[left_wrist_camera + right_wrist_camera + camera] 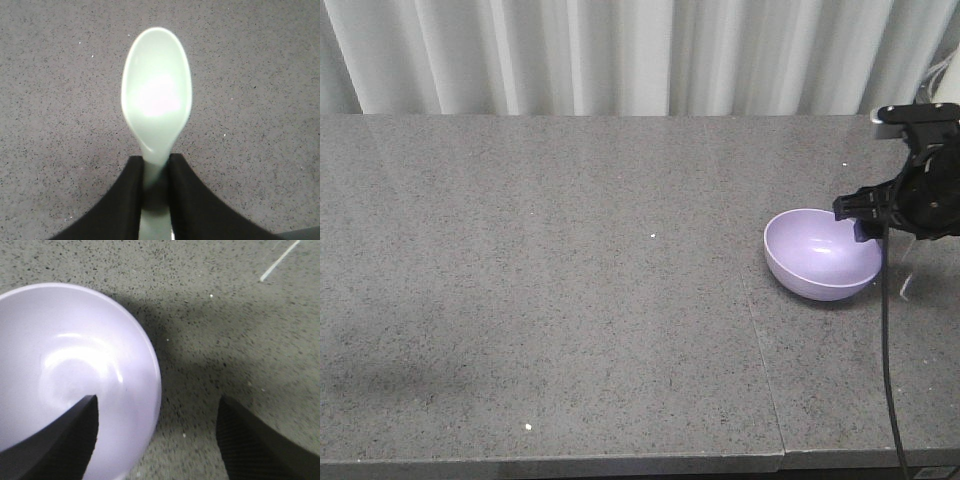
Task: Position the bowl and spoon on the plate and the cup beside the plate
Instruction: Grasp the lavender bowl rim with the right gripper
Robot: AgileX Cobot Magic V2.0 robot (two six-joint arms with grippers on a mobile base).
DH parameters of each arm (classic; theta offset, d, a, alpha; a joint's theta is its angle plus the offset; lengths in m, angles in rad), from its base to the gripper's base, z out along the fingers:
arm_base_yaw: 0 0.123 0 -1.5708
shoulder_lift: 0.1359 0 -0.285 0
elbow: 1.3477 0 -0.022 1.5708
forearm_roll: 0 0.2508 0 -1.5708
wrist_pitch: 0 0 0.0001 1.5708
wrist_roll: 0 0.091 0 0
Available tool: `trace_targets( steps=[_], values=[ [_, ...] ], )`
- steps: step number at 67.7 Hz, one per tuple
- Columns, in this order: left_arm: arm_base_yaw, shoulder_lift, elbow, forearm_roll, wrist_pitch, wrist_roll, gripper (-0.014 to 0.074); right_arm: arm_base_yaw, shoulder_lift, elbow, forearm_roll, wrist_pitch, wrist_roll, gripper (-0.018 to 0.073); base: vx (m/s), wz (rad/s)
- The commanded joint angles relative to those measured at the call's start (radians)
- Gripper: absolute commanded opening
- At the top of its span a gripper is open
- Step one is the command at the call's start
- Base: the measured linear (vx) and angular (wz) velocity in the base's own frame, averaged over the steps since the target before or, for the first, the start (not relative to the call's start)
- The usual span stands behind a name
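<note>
The lavender bowl [822, 253] rests on the grey stone counter at the right. My right gripper [865, 215] hovers over its right rim, open, one finger above the inside of the bowl [65, 370] and the other above the outside, the rim below them [157, 405]. In the left wrist view my left gripper [156, 165] is shut on the handle of the mint-green spoon [157, 100], scoop pointing away, above bare counter. The left arm does not show in the front view. Plate and cup are out of view.
The speckled grey counter [570, 300] has a seam [760, 350] running toward the front, left of the bowl. White curtains [620, 50] hang behind. A black cable [888, 350] drops from the right arm. A thin white streak [280, 260] lies on the counter.
</note>
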Motion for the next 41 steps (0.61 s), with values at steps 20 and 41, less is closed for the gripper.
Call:
trace_targets(
  steps=[20, 41],
  values=[
    [-0.005, -0.017, -0.020, -0.012, -0.023, 0.001, -0.0006, -0.007, 0.115, -0.041, -0.014, -0.098, -0.003, 0.0464, 0.00, 0.00],
    [-0.005, -0.017, -0.020, -0.012, -0.024, 0.001, -0.0006, -0.007, 0.122, -0.041, -0.010, -0.083, -0.002, 0.0079, 0.00, 0.00]
  ],
)
